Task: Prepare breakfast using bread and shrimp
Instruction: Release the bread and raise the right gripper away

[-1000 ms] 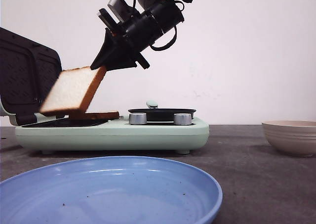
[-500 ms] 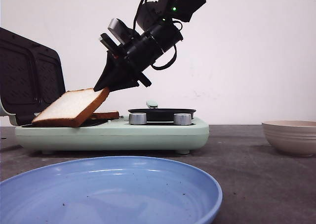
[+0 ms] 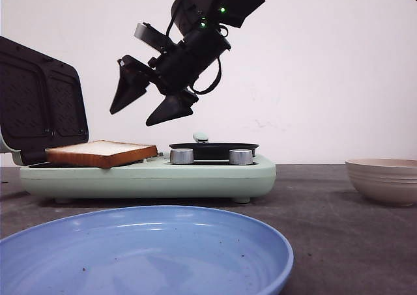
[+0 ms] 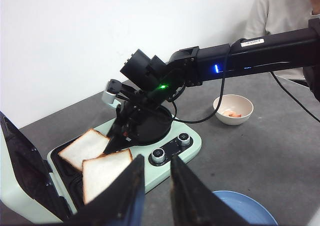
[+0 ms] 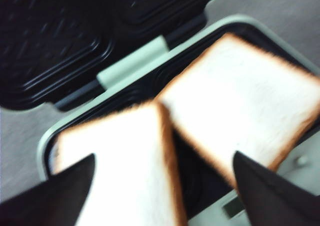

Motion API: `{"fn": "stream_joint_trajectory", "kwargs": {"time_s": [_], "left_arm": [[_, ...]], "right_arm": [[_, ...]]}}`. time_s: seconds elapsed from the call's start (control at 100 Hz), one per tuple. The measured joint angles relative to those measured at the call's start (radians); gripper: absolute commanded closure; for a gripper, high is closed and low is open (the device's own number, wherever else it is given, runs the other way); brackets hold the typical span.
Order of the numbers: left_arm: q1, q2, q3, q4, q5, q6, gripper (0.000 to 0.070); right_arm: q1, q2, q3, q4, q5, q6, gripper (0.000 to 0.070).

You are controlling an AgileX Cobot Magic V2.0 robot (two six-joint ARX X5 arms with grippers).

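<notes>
Two thick square slices of white bread (image 4: 100,158) with golden-brown crusts lie on the ribbed black plate of the mint-green sandwich maker (image 3: 150,176), at nine o'clock. The right gripper (image 3: 151,103) hangs above, fingers spread, empty. The left gripper (image 4: 154,186) has its fingers apart. A glossy blue plate (image 3: 143,256) sits at six o'clock on the matte grey table (image 3: 339,236), against a white wall.

Two slices of bread (image 4: 98,159) lie side by side on the sandwich maker (image 3: 150,175), left of its pan (image 3: 214,150). Plate (image 3: 146,252) sits in front, bowl (image 3: 383,180) far right on the desk (image 3: 339,230).
</notes>
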Motion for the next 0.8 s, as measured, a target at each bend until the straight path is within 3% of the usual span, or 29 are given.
{"fn": "stream_joint_trajectory", "kwargs": {"time_s": [0.15,0.19,0.23,0.31,0.32,0.46,0.8], "left_arm": [[0.0,0.0,0.0,0.0,-0.056,0.0,0.0688],[0.0,0.0,0.0,0.0,-0.095,0.0,0.0688],[0.0,0.0,0.0,0.0,-0.139,0.0,0.0688],[0.0,0.0,0.0,0.0,-0.222,0.0,0.0688],[0.0,0.0,0.0,0.0,-0.232,0.0,0.0688],[0.0,0.0,-0.003,0.032,-0.266,0.0,0.0688],[0.0,0.001,-0.071,0.052,-0.265,0.0,0.0688]], "right_arm": [[0.012,0.0,0.013,0.016,0.097,0.0,0.0073],[0.012,0.0,0.032,-0.014,0.12,0.0,0.0118],[0.011,0.0,0.064,-0.055,0.139,0.0,0.0245],[0.008,0.0,0.151,-0.144,0.161,-0.001,0.0676],[0.007,0.0,0.163,-0.155,0.163,-0.001,0.07],[-0.01,-0.026,0.287,-0.292,0.169,-0.003,0.0697],[-0.019,-0.204,0.298,-0.471,0.281,-0.004,0.0697]]}}
